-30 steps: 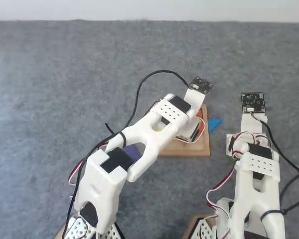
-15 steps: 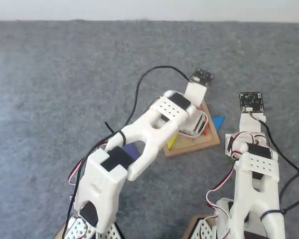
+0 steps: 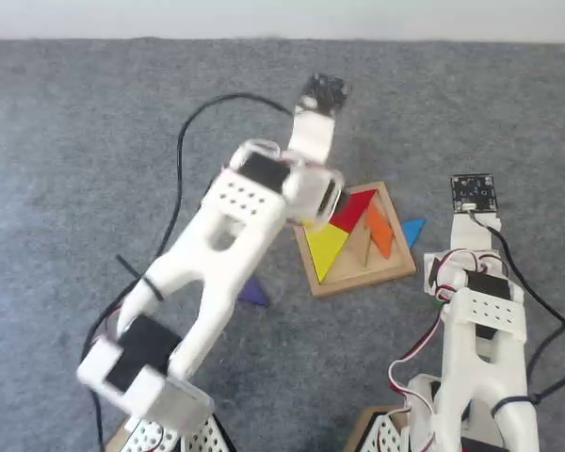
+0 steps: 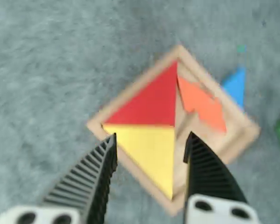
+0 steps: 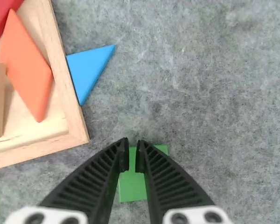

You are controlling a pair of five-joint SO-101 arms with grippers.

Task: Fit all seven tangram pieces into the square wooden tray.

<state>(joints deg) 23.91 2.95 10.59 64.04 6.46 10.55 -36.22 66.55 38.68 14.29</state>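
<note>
From the high view, my left arm (image 3: pixel 235 217) reaches out over the far left corner of the tray (image 3: pixel 395 273). The tray sits skewed on the carpet (image 3: pixel 94 141). In it I count a red triangle (image 3: pixel 354 209), a yellow triangle (image 3: pixel 325 247), an orange piece (image 3: pixel 379 231) and a bare wood piece (image 3: pixel 358 250). A blue triangle (image 3: pixel 412 231) lies outside by the tray's right edge. A purple piece (image 3: pixel 254 294) lies apart on the left, near the left arm. My right arm (image 3: pixel 480 315) is stretched forward from its base.

In the left wrist view, the left gripper (image 4: pixel 149 154) hangs above the yellow triangle with its jaws spread and nothing between them.

In the right wrist view, the right gripper (image 5: pixel 132 158) has its jaws drawn together to a slit, holding nothing. Its tips are over a green piece (image 5: pixel 135 186) that lies flat on the carpet. The blue triangle touches the tray's outer wall.

I judge four pieces are in and three remain, so a pick is in hand. Next I would spread the right jaws and lower them across the green piece's edges. It is thin and lies in soft pile, so the grip must go low.

I can read no writing on the tray or the pieces.
</note>
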